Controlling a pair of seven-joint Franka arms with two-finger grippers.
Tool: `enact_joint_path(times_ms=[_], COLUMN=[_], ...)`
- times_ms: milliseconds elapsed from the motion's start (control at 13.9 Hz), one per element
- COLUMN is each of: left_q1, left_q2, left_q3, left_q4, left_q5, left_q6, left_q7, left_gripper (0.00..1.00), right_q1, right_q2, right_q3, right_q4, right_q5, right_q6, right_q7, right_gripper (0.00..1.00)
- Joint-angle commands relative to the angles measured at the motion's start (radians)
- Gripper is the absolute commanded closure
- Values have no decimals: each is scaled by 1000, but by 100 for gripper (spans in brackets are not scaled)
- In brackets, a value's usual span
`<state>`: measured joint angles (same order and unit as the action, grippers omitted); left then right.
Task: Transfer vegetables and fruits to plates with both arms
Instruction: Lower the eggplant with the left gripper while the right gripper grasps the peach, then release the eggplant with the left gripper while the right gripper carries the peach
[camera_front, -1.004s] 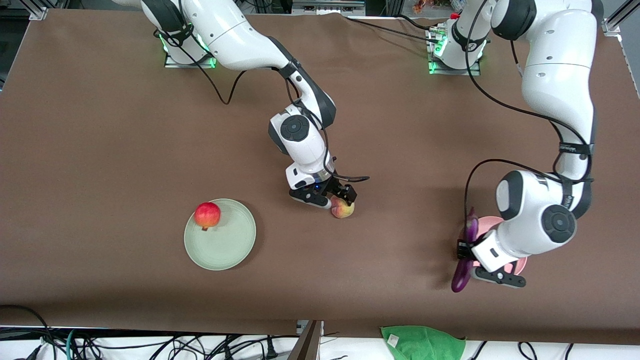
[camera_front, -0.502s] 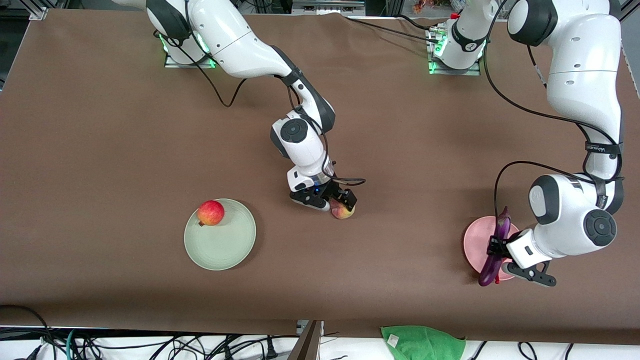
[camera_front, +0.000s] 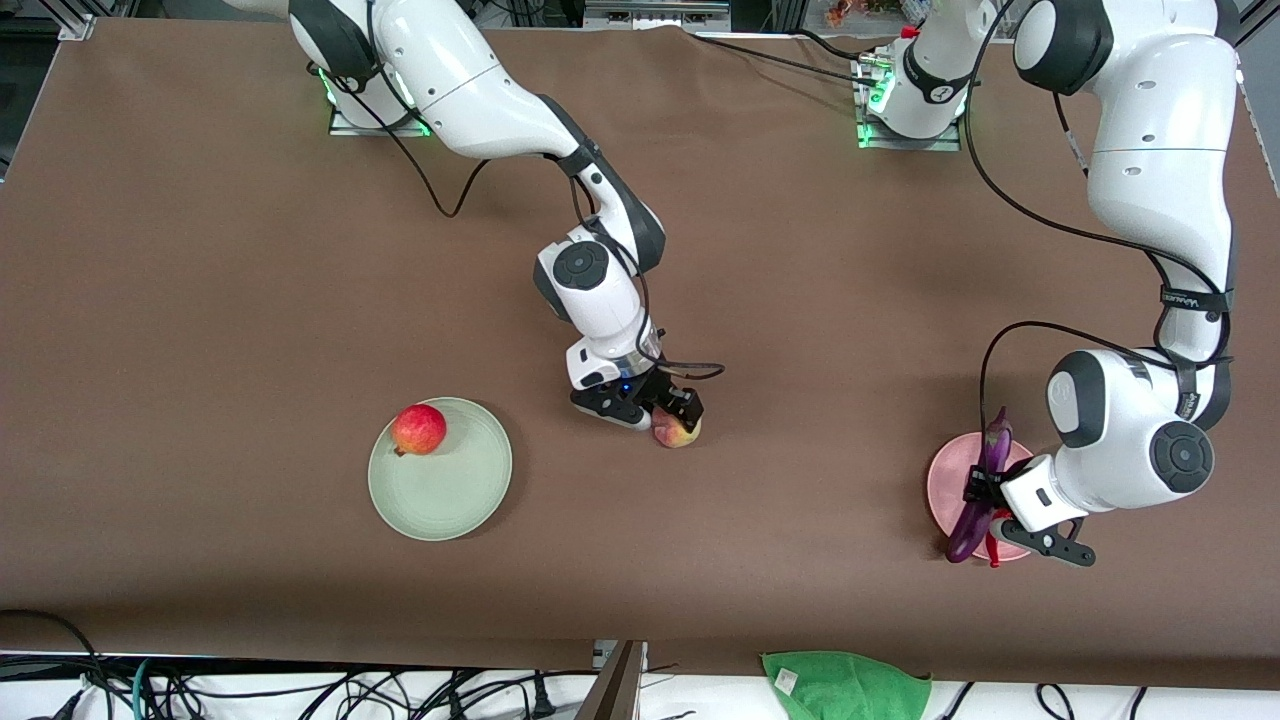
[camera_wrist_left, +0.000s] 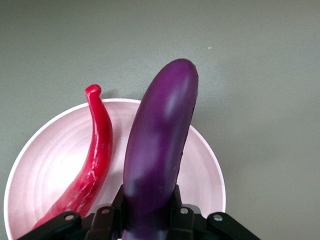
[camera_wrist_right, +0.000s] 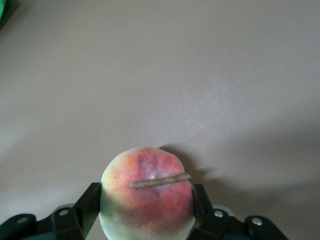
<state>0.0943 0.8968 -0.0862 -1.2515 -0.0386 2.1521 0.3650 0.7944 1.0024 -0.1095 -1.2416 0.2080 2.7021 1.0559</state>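
Observation:
My left gripper (camera_front: 982, 490) is shut on the purple eggplant (camera_front: 978, 492) and holds it over the pink plate (camera_front: 945, 482); the left wrist view shows the eggplant (camera_wrist_left: 157, 140) above the plate (camera_wrist_left: 45, 165). The red chili pepper (camera_wrist_left: 92, 162) lies on that plate beside it, and only its tip (camera_front: 992, 552) shows in the front view. My right gripper (camera_front: 672, 418) is shut on the yellow-pink peach (camera_front: 677, 431), also seen in the right wrist view (camera_wrist_right: 147, 192), low over the brown table near its middle. The red pomegranate-like fruit (camera_front: 418, 429) rests on the green plate (camera_front: 440, 495).
A green cloth (camera_front: 845, 683) lies off the table's edge nearest the front camera. Cables run along that edge. Both arm bases stand at the farthest edge. Bare brown tabletop lies between the two plates.
My left gripper has carried the eggplant from beside the pink plate to over it. My right gripper with the peach has shifted slightly toward the green plate. The pomegranate-like fruit rolled slightly.

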Motion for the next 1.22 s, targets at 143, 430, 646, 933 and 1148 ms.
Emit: enact_joint_path(times_ms=[143, 430, 646, 933, 1148], left_q1=[31, 33, 33, 24, 19], left_q2=[1, 1, -12, -29, -29], left_q3=[-7, -7, -12, -21, -20], left_q4=[-2, 0, 17, 76, 197], left_q5=[-7, -14, -14, -14, -12], left_q6=[2, 2, -11, -125, -289], left_q7=[64, 48, 43, -15, -96], left_gripper=[60, 12, 0, 0, 0], right_q1=[-114, -282, -383, -419, -422], right_q2=[-96, -174, -191, -192, -206], right_q3=[4, 10, 8, 8, 7], right_q4=[57, 54, 56, 39, 42], right_q5=[-2, 8, 5, 13, 11], right_q6=[-339, -556, -642, -651, -699], right_q7=[-276, -716, -983, -1033, -1039], right_gripper=[99, 98, 96, 0, 0])
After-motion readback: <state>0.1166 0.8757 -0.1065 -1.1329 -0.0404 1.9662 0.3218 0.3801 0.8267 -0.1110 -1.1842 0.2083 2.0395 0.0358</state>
